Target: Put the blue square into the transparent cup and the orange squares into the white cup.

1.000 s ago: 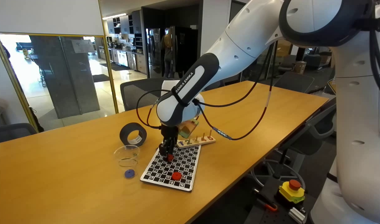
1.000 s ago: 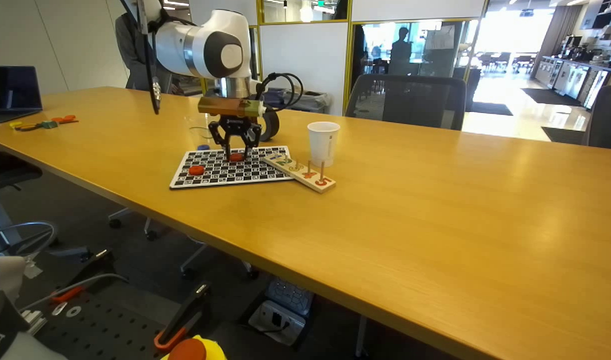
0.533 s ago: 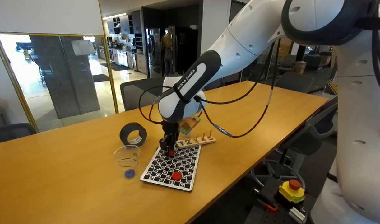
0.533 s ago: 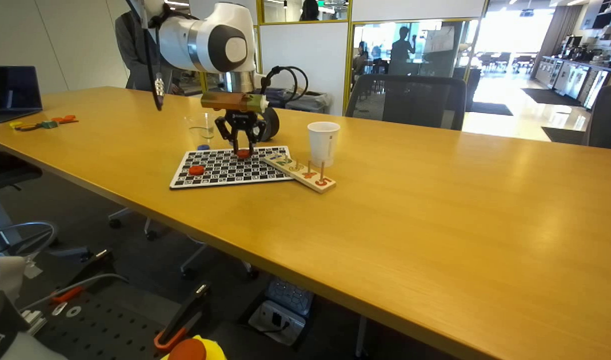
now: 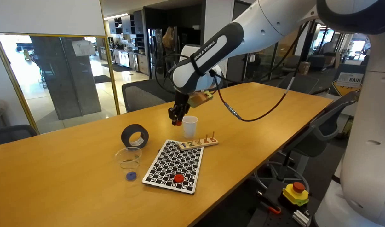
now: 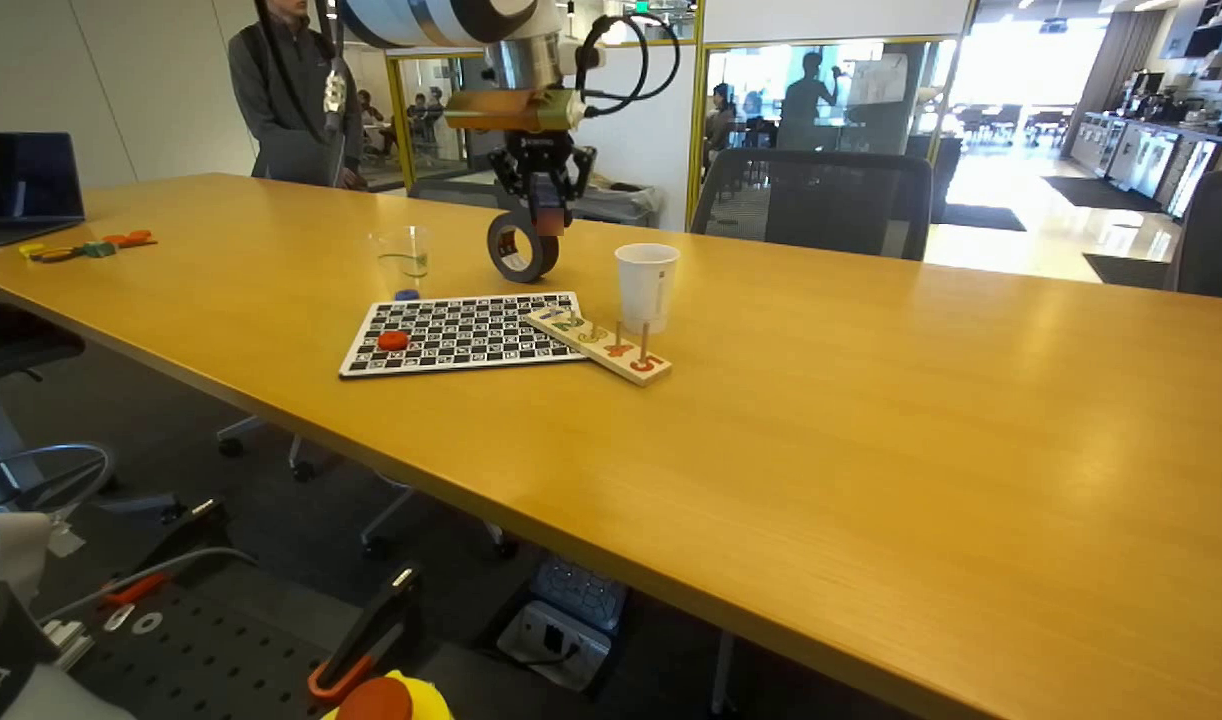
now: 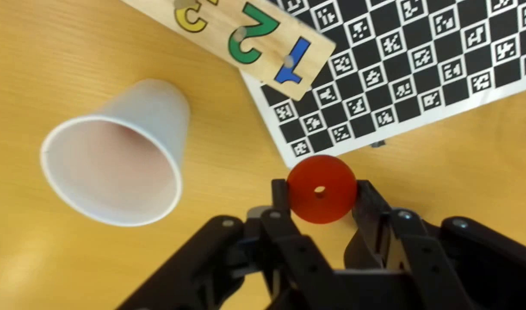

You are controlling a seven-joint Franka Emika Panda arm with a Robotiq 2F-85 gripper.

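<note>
My gripper (image 7: 317, 189) is shut on an orange square (image 7: 321, 204), a round orange-red disc with a small hole, held by its edges. In both exterior views the gripper (image 5: 176, 119) (image 6: 546, 205) hangs above the table near the white cup (image 5: 190, 127) (image 6: 647, 290). In the wrist view the upright white cup (image 7: 170, 112) is left of the fingers, with a reddish tint inside. Another orange square (image 5: 179, 178) (image 6: 393, 341) lies on the checkered board. The blue square (image 5: 131, 176) (image 6: 407, 295) appears at the bottom of the transparent cup (image 5: 129, 162) (image 6: 403, 262), whose walls are faint.
The checkered board (image 5: 167, 170) has a wooden number peg board (image 5: 198, 143) over one corner, with upright pegs, beside the white cup. A black tape roll (image 5: 126, 135) stands behind the transparent cup. A laptop (image 6: 21, 185) and a small colourful tool (image 6: 96, 248) lie farther off.
My gripper has lifted the orange square off the board and carried it up, away from the board to beside the white cup. The wrist has turned. The other pieces stay put.
</note>
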